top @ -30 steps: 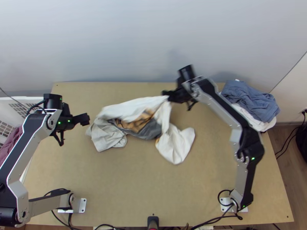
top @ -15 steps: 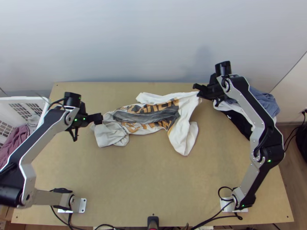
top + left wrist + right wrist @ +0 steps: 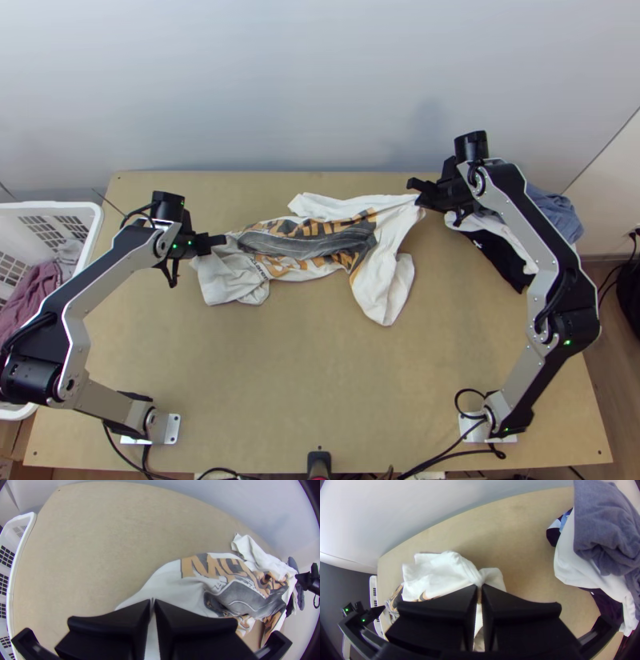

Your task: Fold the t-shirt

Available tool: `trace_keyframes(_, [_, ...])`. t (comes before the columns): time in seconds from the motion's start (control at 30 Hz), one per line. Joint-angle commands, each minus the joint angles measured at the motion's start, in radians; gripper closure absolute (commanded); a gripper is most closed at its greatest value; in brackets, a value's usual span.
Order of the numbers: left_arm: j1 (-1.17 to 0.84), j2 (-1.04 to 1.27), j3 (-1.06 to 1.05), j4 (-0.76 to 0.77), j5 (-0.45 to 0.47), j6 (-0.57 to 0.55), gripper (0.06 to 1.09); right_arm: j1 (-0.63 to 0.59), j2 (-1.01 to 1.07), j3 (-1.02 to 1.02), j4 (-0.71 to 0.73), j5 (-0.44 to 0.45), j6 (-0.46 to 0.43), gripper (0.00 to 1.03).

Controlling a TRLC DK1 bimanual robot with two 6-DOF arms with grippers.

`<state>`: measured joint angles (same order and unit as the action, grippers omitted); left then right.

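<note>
The white t-shirt (image 3: pixel 384 276), with orange and grey print, lies crumpled and stretched sideways across the table's far half. My left gripper (image 3: pixel 220 241) is at its left end; in the left wrist view that gripper (image 3: pixel 152 602) is shut on the white cloth (image 3: pixel 166 586). Over at the upper right corner of the shirt, my right gripper (image 3: pixel 416 192) pinches the cloth and holds it slightly raised. From the right wrist, the gripper (image 3: pixel 479 587) is shut on gathered white fabric (image 3: pixel 443 568). A bunched pale part (image 3: pixel 228 280) lies below the left gripper.
A white basket (image 3: pixel 94 232) with mauve cloth stands at the table's left edge. At the right far corner lies a pile with blue-grey cloth (image 3: pixel 556 212), white cloth and a black piece (image 3: pixel 500 260). Bare wood (image 3: pixel 320 368) stretches in front of the shirt.
My right gripper has moved right with the shirt's corner, drawing the cloth out sideways and exposing its print. The left gripper has come right, onto the shirt's left end.
</note>
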<state>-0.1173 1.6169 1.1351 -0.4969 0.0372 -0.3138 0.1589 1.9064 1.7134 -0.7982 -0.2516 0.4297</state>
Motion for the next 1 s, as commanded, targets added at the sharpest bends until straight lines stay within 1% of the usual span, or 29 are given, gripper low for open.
trace_keyframes(0.0, [-0.005,0.009,0.008,0.012,-0.002,0.013,1.04,-0.002,-0.029,0.005,0.001,0.000,0.009,1.00])
trace_keyframes(0.1, [0.031,-0.037,0.066,-0.043,0.000,0.012,1.04,-0.004,-0.056,0.028,0.001,0.020,0.011,1.00])
trace_keyframes(0.3, [0.139,-0.135,0.281,-0.163,0.004,0.010,1.04,-0.004,-0.115,0.118,-0.001,0.077,0.011,1.00])
trace_keyframes(0.43, [0.211,-0.153,0.463,-0.230,0.010,0.005,1.04,-0.001,-0.155,0.186,-0.009,0.143,0.003,1.00])
trace_keyframes(0.53, [0.255,-0.167,0.581,-0.238,0.010,-0.019,1.04,0.001,-0.191,0.227,-0.022,0.186,-0.003,1.00])
trace_keyframes(0.7, [0.278,-0.209,0.749,-0.249,0.015,-0.024,1.04,0.041,-0.294,0.239,-0.022,0.316,-0.091,1.00])
trace_keyframes(0.83, [0.280,-0.276,0.815,-0.250,0.070,-0.022,1.05,0.085,-0.389,0.238,-0.016,0.410,-0.167,1.00])
trace_keyframes(0.97, [0.280,-0.361,0.848,-0.281,0.116,-0.019,1.05,0.114,-0.478,0.244,-0.012,0.459,-0.207,1.00])
